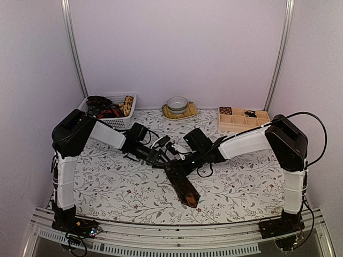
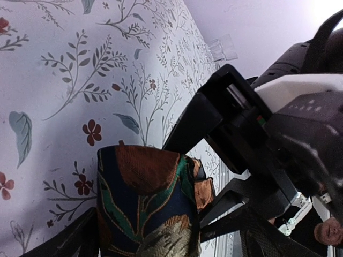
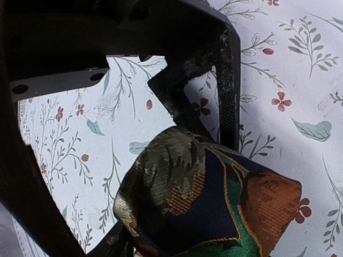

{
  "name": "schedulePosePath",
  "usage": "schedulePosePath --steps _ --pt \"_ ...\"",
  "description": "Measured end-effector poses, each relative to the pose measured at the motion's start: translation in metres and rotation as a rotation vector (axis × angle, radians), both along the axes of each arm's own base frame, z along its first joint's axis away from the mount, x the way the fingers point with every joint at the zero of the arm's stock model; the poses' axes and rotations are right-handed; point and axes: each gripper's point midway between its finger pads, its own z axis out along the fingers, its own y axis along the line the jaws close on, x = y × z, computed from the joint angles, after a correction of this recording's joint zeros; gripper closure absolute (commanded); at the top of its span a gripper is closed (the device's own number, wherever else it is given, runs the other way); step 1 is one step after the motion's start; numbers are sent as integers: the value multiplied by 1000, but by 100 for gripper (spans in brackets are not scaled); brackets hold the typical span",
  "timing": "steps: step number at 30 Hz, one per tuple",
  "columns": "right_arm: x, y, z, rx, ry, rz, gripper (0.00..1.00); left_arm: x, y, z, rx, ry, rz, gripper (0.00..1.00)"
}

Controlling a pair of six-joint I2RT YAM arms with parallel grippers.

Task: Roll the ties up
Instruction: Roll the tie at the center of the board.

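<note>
Both arms meet mid-surface [image 1: 107,182], hands nose to nose over one tie [image 1: 185,190].

Tie: lies diagonally in the centre, pointed tip toward the near edge and slightly right. The other end is bunched or folded up where the hands are. Fabric is dark navy with rust-brown and green leaf shapes, plus an olive-gold patch on the folded part.

Right hand [image 1: 174,163]: comes in from the right and is clamped on the folded end. In the right wrist view the bundle fills the gap, and one finger [image 3: 229,91] comes down onto its top edge. The opposite finger runs along its lower left side. Jaws are partway closed, with the fabric holding them off.

Left hand [image 1: 155,155]: comes in from the left with jaws wide apart. In the left wrist view the folded end sits between them, and one finger [image 2: 69,243] is just beside the fabric's edge. Can't tell if it's touching; no grip visible.

Rest of the surface:
- Back-left corner: white basket [image 1: 120,122] with more ties [image 1: 104,107] piled in it, dark, red and tan-patterned.
- Back edge, centre: bowl [image 1: 177,103] on a tan mat [image 1: 187,112].
- Back-right corner: wooden divided box [image 1: 236,127], with dark items in a couple of the back compartments, too small to identify.
</note>
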Motion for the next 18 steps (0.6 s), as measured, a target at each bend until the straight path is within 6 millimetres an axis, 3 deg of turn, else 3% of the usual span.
schedulePosePath --steps 16,18 --pt "-2 -1 -2 -4 7 6 50 -2 -4 -12 10 24 -31 41" --pt "-2 -1 -2 -4 6 7 50 -1 -4 -14 15 21 -29 50"
